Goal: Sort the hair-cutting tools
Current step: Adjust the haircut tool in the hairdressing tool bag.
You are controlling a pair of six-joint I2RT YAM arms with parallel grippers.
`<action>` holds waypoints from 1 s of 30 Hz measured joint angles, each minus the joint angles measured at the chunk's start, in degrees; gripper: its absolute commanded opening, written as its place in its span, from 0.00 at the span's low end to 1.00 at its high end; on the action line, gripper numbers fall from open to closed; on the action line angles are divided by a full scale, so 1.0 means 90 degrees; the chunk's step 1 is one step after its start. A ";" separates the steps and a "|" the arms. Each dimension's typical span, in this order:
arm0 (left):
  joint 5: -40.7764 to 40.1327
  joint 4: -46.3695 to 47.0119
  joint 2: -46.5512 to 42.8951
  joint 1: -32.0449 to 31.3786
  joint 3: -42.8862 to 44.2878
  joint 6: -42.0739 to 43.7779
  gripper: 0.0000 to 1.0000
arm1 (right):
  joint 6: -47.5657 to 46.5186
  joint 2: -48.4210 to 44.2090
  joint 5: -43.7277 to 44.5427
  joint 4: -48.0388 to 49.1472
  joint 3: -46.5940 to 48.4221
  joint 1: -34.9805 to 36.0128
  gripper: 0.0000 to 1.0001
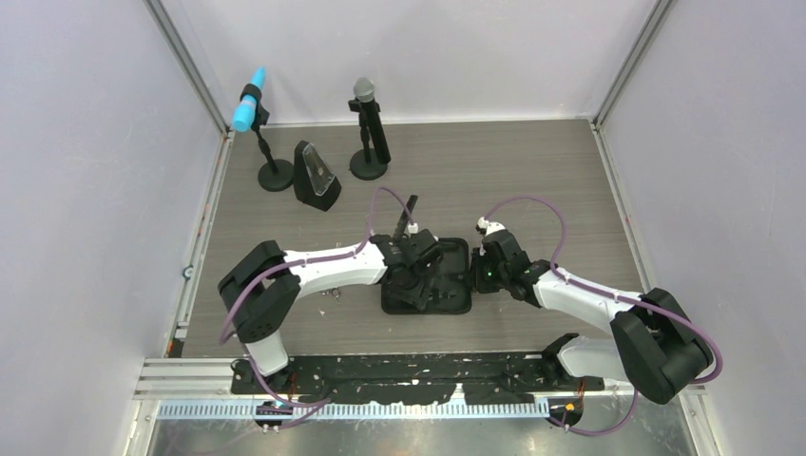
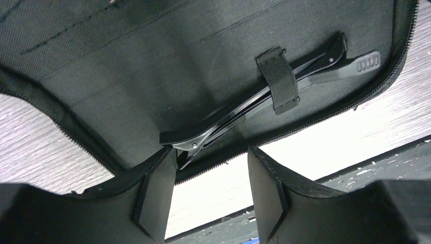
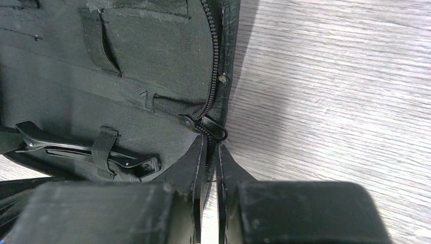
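The black pouch lies open at the table's middle. In the left wrist view two thin black hair clips sit side by side under an elastic strap on the pouch lining. My left gripper hovers open at the pouch's zip edge, its left finger just short of the clips' pinch end, nothing between the jaws. My right gripper is shut on the pouch's zippered rim below the zip pull; the clips show at its left. The scissors' finger rings show left of the pouch, and the comb sticks out behind my left gripper.
Two microphones on round black bases stand at the back, one blue-headed, one grey-headed, with a black wedge-shaped stand between them. Grey walls close in the table on three sides. Both arms meet over the pouch.
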 measured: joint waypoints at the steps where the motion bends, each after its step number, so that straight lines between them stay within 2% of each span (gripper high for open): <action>1: 0.0015 -0.0010 0.0046 0.0000 0.0053 0.0049 0.55 | 0.0000 -0.0007 -0.0002 -0.0002 -0.0002 0.0000 0.07; 14: 0.0474 -0.0063 0.0525 -0.0041 0.0687 0.0277 0.54 | -0.0005 -0.0010 -0.0012 0.0015 -0.0012 0.0000 0.07; 21: 0.0508 -0.0066 0.0563 -0.0124 0.0719 0.0274 0.58 | -0.0027 -0.0010 -0.0012 0.0017 -0.0012 0.0000 0.08; 27: 0.0357 -0.0049 -0.0019 -0.0049 0.0355 0.0226 0.61 | -0.0027 -0.0010 -0.0034 0.0015 -0.0012 0.0000 0.10; 30: 0.0233 -0.0063 -0.0600 0.0046 0.0075 0.0206 0.61 | -0.0027 -0.0015 -0.0039 0.0012 -0.0012 0.0000 0.16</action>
